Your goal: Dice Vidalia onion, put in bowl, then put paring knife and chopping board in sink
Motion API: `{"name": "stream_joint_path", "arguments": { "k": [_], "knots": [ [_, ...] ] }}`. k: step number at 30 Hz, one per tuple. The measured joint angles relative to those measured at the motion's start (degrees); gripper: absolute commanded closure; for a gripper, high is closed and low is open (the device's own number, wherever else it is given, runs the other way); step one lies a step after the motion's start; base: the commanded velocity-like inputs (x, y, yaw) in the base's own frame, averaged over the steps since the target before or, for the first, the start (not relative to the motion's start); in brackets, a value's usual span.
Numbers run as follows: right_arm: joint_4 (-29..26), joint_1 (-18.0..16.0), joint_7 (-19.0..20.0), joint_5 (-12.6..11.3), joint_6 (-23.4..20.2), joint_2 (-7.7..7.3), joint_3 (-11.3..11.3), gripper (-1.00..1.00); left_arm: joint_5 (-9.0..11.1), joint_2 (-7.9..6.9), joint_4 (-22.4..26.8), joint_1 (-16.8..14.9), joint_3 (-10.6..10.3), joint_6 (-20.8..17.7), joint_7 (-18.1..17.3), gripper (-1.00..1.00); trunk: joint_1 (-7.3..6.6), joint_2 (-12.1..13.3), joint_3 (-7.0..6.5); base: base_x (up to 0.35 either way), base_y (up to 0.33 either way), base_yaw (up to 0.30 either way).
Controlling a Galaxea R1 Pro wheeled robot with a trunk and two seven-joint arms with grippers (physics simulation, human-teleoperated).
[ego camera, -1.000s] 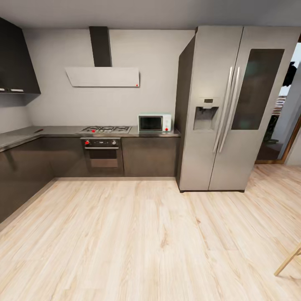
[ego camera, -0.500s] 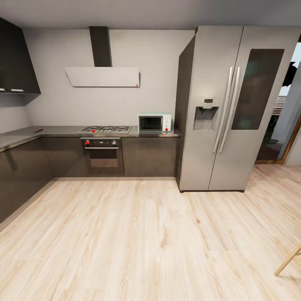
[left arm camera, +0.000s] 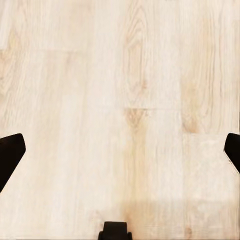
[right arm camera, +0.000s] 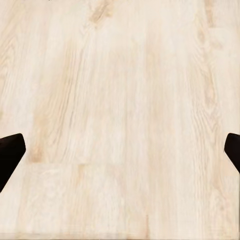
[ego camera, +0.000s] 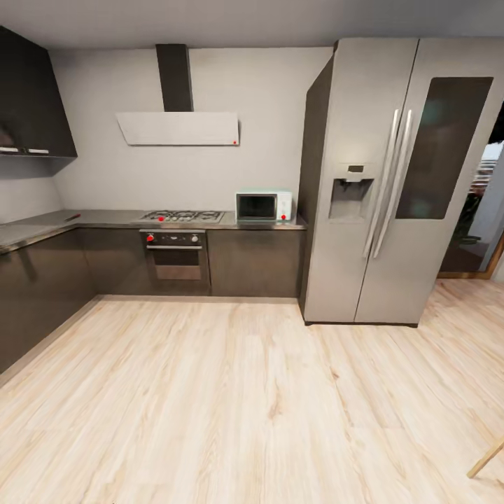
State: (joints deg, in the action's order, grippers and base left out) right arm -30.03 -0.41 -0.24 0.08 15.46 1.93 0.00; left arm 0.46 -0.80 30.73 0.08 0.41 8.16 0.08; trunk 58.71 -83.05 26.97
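At the left edge of the head view, the countertop point(ego camera: 42, 227) runs as a glossy dark grey slab above dark cabinets point(ego camera: 42, 294), turning the corner toward the gas hob point(ego camera: 180, 216) and the oven point(ego camera: 175, 255) below it. A small red object point(ego camera: 73, 218) lies on the slab near the corner, too small to name. Further right stand a pale microwave point(ego camera: 263, 206) and then the tall steel fridge point(ego camera: 399, 182). Pale wood floor point(ego camera: 245, 406) fills the lower frame.

The left gripper point(left arm camera: 120, 155) hangs over bare floorboards with its dark fingertips point(left arm camera: 10, 155) spread wide and nothing between them; the right gripper point(right arm camera: 120, 155) is likewise wide apart and empty above the floor.

The countertop lies well apart from both grippers, across the floor. By judgement, an onion would be light, firm and smooth-skinned, apt to roll; best pinched across its widest middle.
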Motion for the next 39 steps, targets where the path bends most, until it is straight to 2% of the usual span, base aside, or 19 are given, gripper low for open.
{"name": "stream_joint_path", "arguments": {
  "k": [25,30,39],
  "knots": [
    [0.0,0.0,-0.1,0.0,0.0,0.10,0.0,-1.00,0.5,-0.09,0.1,0.0,0.2,0.0,0.2,-1.00,0.00,0.0,0.34,0.134,-0.286,0.263],
    [0.1,0.0,-0.1,0.0,0.0,0.17,0.0,-1.00,1.2,-0.03,0.0,0.0,3.1,0.0,0.2,-1.00,0.00,0.0,0.34,0.112,-0.292,0.271],
    [3.0,0.0,-0.1,0.0,1.8,0.17,-0.2,-1.00,1.2,0.00,0.0,0.0,3.4,0.0,0.2,-1.00,0.00,0.0,0.34,0.111,-0.293,0.272]
  ]
}}
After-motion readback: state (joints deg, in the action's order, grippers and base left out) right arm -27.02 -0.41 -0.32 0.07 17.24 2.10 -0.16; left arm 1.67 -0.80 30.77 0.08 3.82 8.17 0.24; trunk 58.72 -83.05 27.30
